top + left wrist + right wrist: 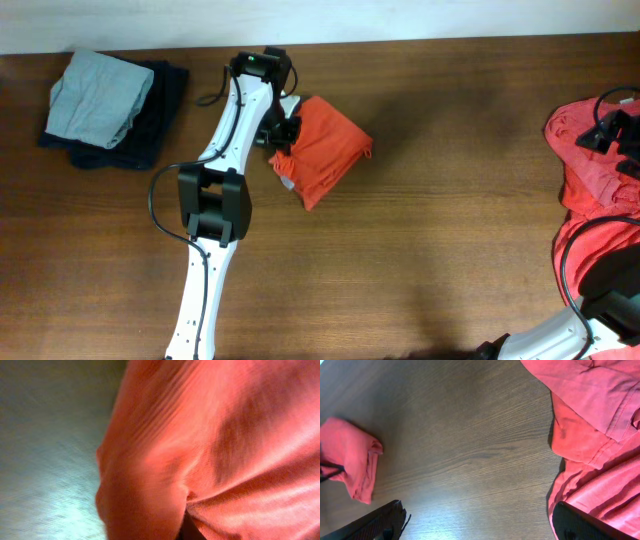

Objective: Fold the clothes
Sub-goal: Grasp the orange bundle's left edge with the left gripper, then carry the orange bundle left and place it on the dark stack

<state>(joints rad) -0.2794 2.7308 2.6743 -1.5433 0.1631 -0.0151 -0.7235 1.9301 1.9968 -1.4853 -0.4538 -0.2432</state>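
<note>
A folded orange-red T-shirt (325,150) lies left of the table's middle. My left gripper (280,132) is at its left edge, and in the left wrist view the T-shirt's cloth (225,435) bunches right against the camera and hides the fingers; the gripper looks shut on that edge. A loose pile of orange-red clothes (590,200) lies at the right edge. My right gripper (480,530) hovers beside this pile (600,420), open wide with bare table between its fingers. The right wrist view also catches the folded T-shirt (350,455) far off.
At the back left, a pale grey-green folded garment (100,95) rests on a dark navy folded one (150,130). The left arm (215,205) stretches up from the front edge. Bare wooden table (450,230) lies between the folded shirt and the pile.
</note>
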